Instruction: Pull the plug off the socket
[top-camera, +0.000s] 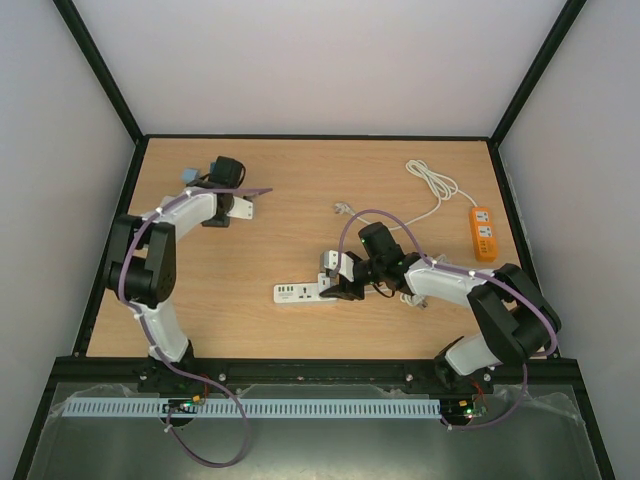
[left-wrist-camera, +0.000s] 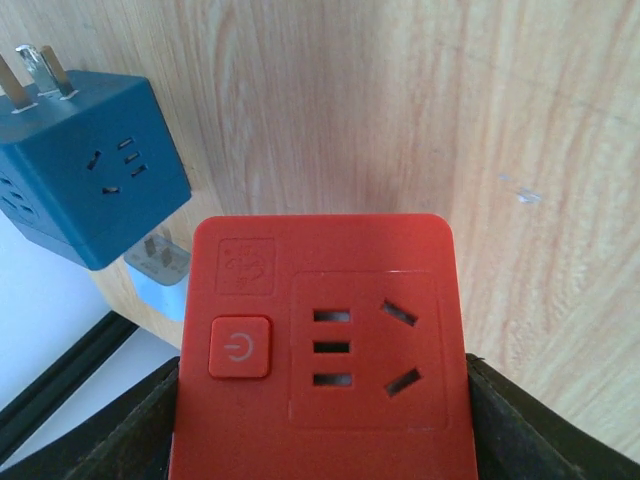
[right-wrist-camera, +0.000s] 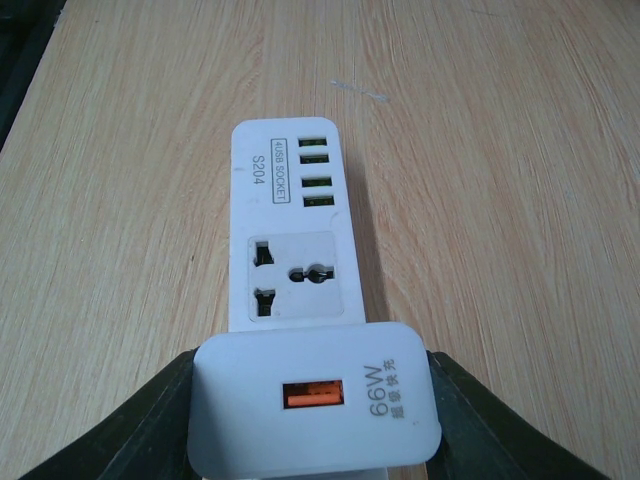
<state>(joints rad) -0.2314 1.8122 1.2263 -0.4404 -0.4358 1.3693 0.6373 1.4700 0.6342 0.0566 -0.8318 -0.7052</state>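
A white 66W charger plug (right-wrist-camera: 315, 400) with an orange USB port sits at the near end of a white power strip (right-wrist-camera: 290, 220), right over its second socket. My right gripper (right-wrist-camera: 315, 410) is shut on the plug, one black finger (right-wrist-camera: 150, 420) on each side. The frames do not show whether its pins are still in the strip. In the top view the right gripper (top-camera: 338, 280) is over the strip (top-camera: 298, 293) at mid-table. My left gripper (left-wrist-camera: 320, 400) is shut on a red socket adapter (left-wrist-camera: 320, 340) at the far left (top-camera: 225, 195).
A blue cube adapter (left-wrist-camera: 90, 170) and a small light-blue plug with a grey face lie by the left gripper near the table's left edge. An orange power strip (top-camera: 484, 233) with a coiled white cable (top-camera: 435, 188) lies at the back right. A small loose plug (top-camera: 343, 209) lies mid-table.
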